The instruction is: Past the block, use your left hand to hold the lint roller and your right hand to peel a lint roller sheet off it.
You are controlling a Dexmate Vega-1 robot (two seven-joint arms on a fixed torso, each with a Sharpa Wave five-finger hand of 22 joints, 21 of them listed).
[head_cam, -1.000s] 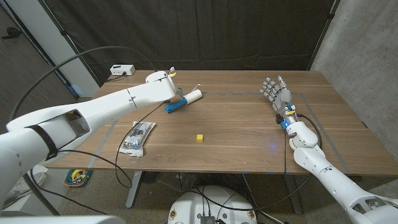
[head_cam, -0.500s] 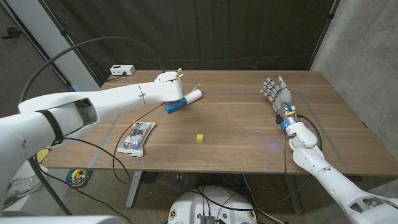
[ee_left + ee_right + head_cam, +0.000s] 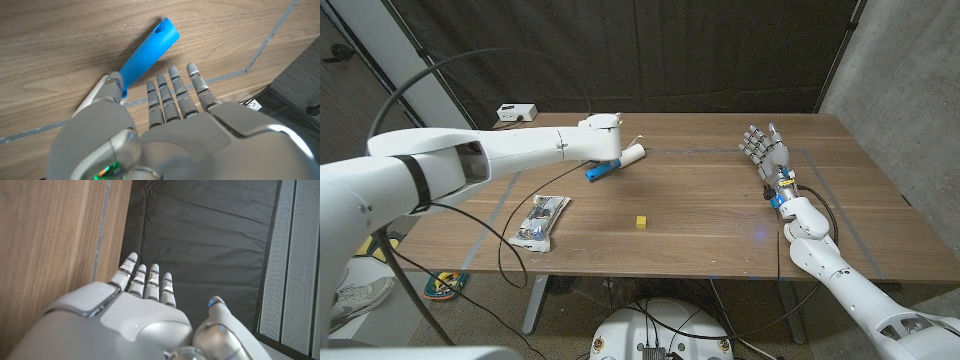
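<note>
Right hand [image 3: 767, 148] stands on the right side of the wooden table [image 3: 700, 215], fingers straight, spread a little and pointing toward the far edge, holding nothing; in the right wrist view the same hand [image 3: 135, 310] reaches past the table's far edge with dark curtain beyond its fingertips. Nearest on the table, left of centre, lies a clear crinkled packet [image 3: 542, 220], lengthwise near to far. Just right of it, around mid-table, sits the small yellow block [image 3: 641, 221], well apart from both hands. Farther back, past the block and left of centre, lies the lint roller [image 3: 616, 161]: blue handle toward the near left, white roll toward the far right, resting on the table beside a line of grey tape. Left hand [image 3: 601, 138] hangs over the roller's handle end at the end of the long white arm that comes in from the left. In the left wrist view its fingers [image 3: 175, 97] are extended and slightly apart, empty, the blue handle [image 3: 145, 52] just beyond the fingertips and the thumb close beside the handle; whether the thumb touches it cannot be told. At the far left corner of the table sits a small white box [image 3: 517, 113] with a cable.
</note>
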